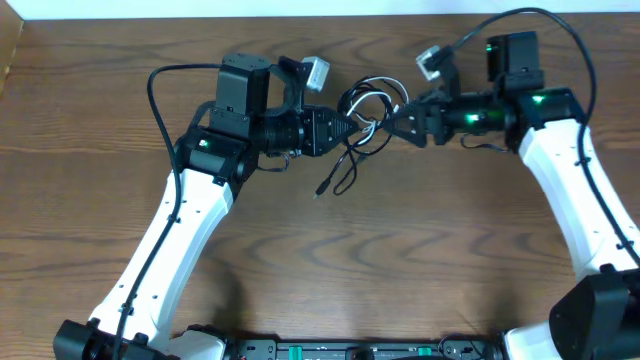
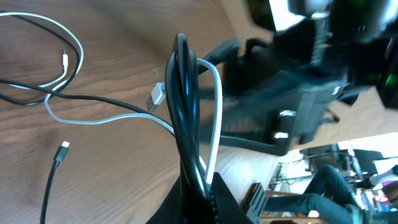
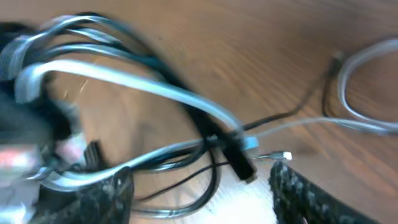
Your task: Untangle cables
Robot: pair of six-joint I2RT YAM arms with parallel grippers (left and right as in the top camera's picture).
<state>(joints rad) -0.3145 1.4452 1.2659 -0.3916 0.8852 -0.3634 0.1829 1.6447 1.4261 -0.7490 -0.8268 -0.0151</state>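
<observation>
Two tangled cables (image 2: pixel 189 112), white and black, hang pinched in left claw (image 1: pixel 348 128); right claw (image 1: pixel 394 122) gapes.

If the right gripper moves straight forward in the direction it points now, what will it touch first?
Probably the tangled cables, just ahead of the open right gripper. Behind them stands the left gripper, shut on the same cables. Blur leaves the depth unclear.
</observation>
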